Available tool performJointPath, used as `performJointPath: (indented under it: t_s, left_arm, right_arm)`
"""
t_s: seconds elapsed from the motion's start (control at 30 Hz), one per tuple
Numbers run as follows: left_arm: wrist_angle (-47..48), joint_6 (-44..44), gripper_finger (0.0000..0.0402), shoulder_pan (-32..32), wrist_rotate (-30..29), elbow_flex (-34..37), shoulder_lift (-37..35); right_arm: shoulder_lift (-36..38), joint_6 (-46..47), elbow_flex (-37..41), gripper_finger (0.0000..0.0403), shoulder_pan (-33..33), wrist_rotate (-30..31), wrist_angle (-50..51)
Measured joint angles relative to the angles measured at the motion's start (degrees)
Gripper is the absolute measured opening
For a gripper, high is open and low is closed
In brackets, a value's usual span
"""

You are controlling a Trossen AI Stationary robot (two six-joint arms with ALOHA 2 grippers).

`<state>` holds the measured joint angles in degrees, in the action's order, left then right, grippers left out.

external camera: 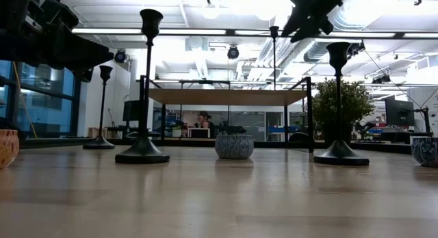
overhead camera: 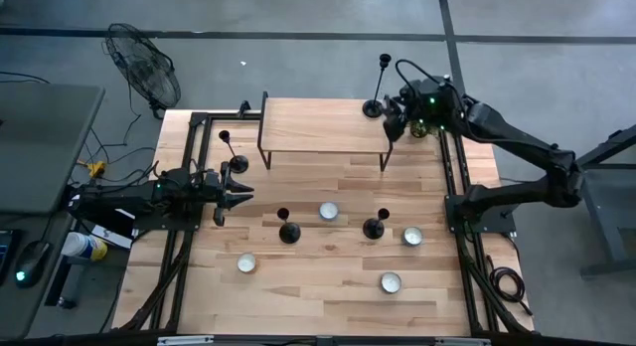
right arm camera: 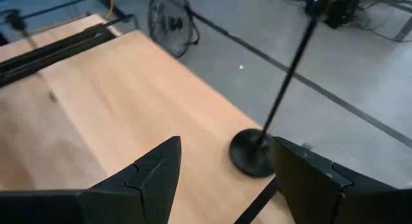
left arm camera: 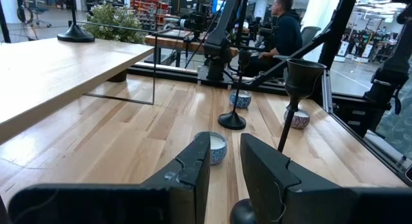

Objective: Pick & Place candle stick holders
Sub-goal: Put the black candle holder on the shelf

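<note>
Candlestick [overhead camera: 376, 107] stands upright at the shelf's [overhead camera: 323, 129] upper-right corner in the high view, stem vertical, just left of the right gripper [overhead camera: 395, 118], whose fingers are spread, holding nothing. Left gripper [overhead camera: 237, 192], mid-left, also parted, waits farther off.

No legible text, label, brand, number or sign in any view. Checked the table top, candle stick holders, tealight cups and both arms: all bare of markings. Background room in the low and left wrist views has screens and shelving, but nothing on them resolves into characters.
</note>
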<state>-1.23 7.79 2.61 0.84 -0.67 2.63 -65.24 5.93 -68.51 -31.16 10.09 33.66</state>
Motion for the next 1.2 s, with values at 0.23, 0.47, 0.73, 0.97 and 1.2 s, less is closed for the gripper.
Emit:
performJointPath:
  t_s: [0.23,0.47,0.73,0.97,1.2]
  left_arm:
    - [0.01,0.01,0.0083,-0.01,0.01,0.00,0.00]
    - [0.11,0.00,0.0083,-0.02,0.00,0.00,0.00]
    - [0.15,0.01,0.0083,-0.01,0.00,0.00,0.01]
    - [0.14,0.00,0.0083,-0.01,0.01,0.00,0.01]
    - [0.14,0.00,0.0083,-0.01,0.01,0.00,0.00]
  right_arm:
    - [2.86,-3.23,0.00,0.0232,5.34,-0.64,4.66]
    - [5.10,-3.17,0.00,0.0229,10.03,-3.66,11.67]
    - [5.71,5.59,0.00,0.0228,15.45,-7.17,19.79]
    - [5.26,14.24,0.00,0.0225,20.33,-9.20,23.88]
    - [4.49,14.73,0.00,0.0225,27.24,-8.47,24.38]
